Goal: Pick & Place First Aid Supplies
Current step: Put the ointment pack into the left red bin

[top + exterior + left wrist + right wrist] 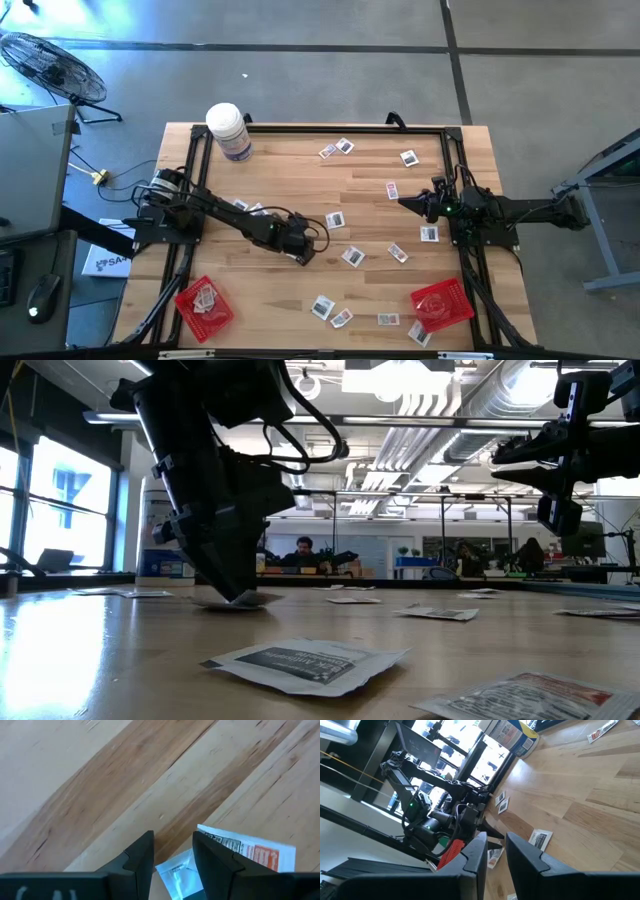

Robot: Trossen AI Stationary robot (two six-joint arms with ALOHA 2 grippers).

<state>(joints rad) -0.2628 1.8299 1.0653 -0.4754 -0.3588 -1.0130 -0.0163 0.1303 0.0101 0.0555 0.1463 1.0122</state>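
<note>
Several small white printed packets, the first aid supplies (pixel 353 256), lie scattered over the wooden table. My left gripper (pixel 303 255) is down at the table's middle, its tips touching the wood (pixel 235 592). In the left wrist view the gripper (pixel 173 840) is open, and a packet (pixel 250 851) lies partly under one finger with a white edge showing in the gap. My right gripper (pixel 405 203) hovers high at the right side (pixel 497 456), slightly open and empty (pixel 496 840).
A red tray (pixel 190 298) at the front left holds packets, and another red tray (pixel 458 296) sits at the front right. A large white bottle (pixel 228 130) stands at the back left. More packets lie close to the low camera (pixel 310 660).
</note>
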